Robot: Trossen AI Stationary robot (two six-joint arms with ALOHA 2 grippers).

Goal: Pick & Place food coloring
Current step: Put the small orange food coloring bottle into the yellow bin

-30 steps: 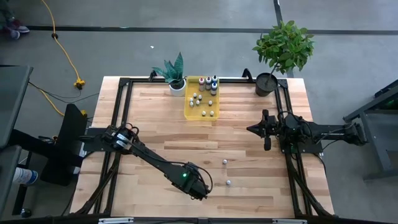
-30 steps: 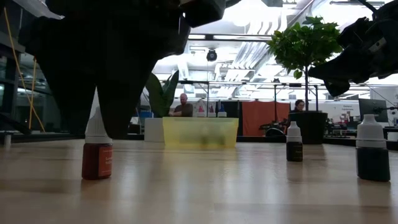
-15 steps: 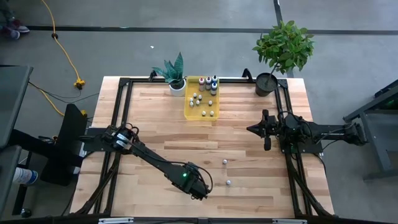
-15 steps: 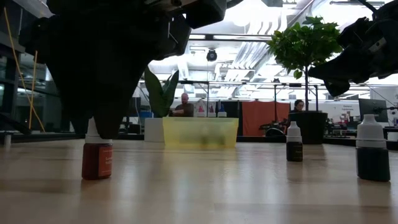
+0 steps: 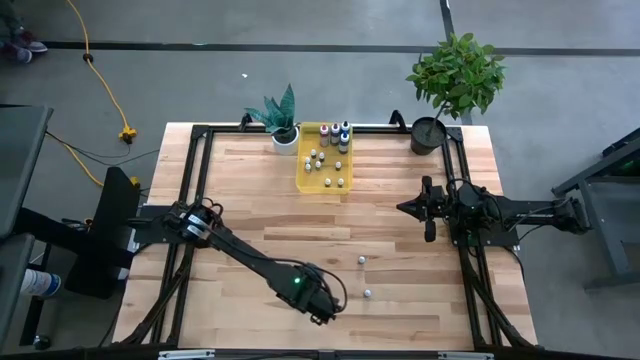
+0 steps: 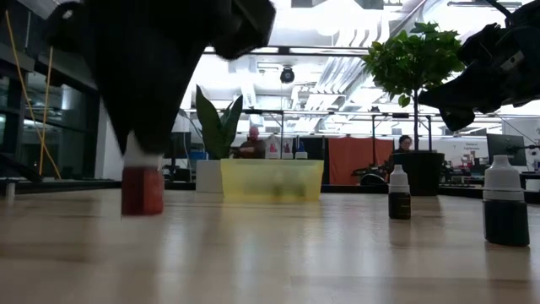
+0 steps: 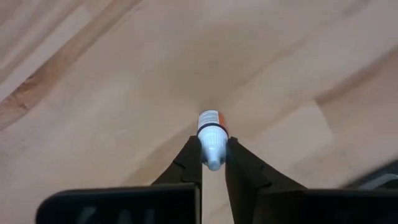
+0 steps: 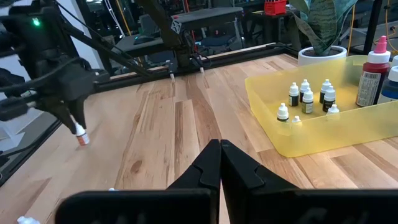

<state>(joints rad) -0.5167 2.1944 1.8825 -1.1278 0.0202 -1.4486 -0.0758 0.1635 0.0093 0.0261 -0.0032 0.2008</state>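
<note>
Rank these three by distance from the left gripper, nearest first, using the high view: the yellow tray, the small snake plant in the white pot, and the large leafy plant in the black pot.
Measured from the left gripper, at the table's near edge:
1. Yellow tray, at the far edge, near the middle.
2. Snake plant, far edge, just left of the tray.
3. Leafy plant, far right corner.

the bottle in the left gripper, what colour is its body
Red-orange body under a white cap; the bottle shows best in the low view, held by the left gripper.
</note>
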